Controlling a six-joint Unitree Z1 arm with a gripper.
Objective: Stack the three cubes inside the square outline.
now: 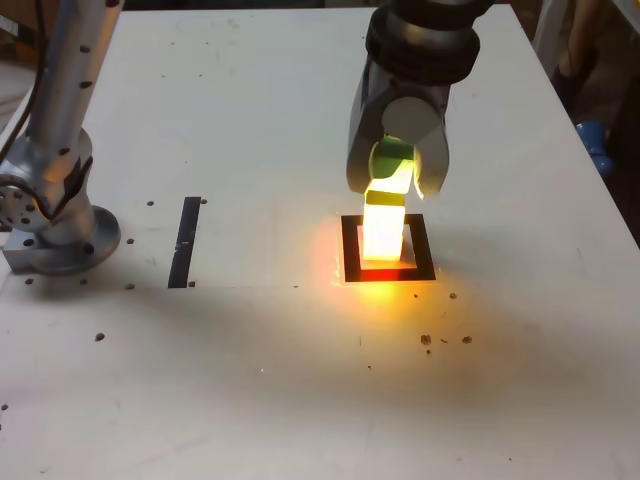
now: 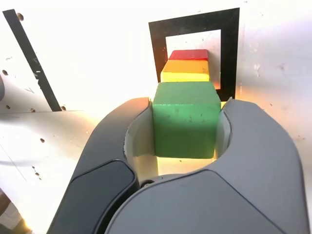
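Note:
My gripper [image 1: 396,180] is shut on the green cube [image 1: 391,156], one jaw pressing each side of it [image 2: 185,119]. It hangs directly over the yellow cube [image 1: 383,225], which sits on the red cube [image 2: 188,54]. In the exterior view only a red glow shows at the base of that brightly lit pile. The two lower cubes stand inside the square outline [image 1: 349,250], a thick black frame with a white centre [image 2: 158,48]. Whether the green cube touches the yellow one I cannot tell.
A thin black strip [image 1: 185,243] lies on the white table at the exterior view's left, beside the arm's metal base [image 1: 55,225]. Small dark specks [image 1: 427,340] dot the surface. A blue object [image 1: 595,140] sits past the table's right edge.

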